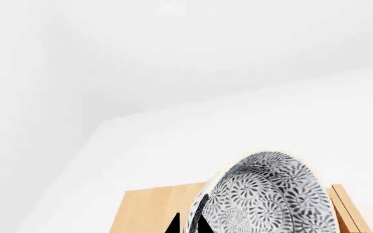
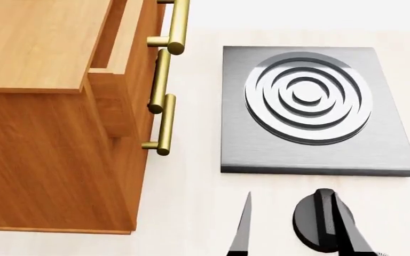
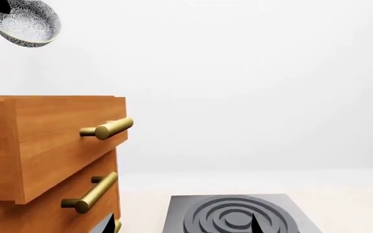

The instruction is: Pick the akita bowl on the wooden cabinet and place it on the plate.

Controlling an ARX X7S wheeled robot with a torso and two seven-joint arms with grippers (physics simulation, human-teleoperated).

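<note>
The right end effector [image 2: 290, 234] hovers low over the worktop's [image 2: 190, 176] near edge, fingers spread and grasping nothing, just short of the grey ringed slab [image 2: 312, 138]. Beside it stands the wooden cabinet [image 2: 41, 106], its top drawer pulled partly out; what is inside I cannot tell. Above the cabinet, the akita bowl [image 3: 25, 22] hangs lifted clear in the left end effector [image 1: 190, 224], tilted and apparently empty. So picking looks done; the carry comes next, and the plate is nowhere in view.
</note>
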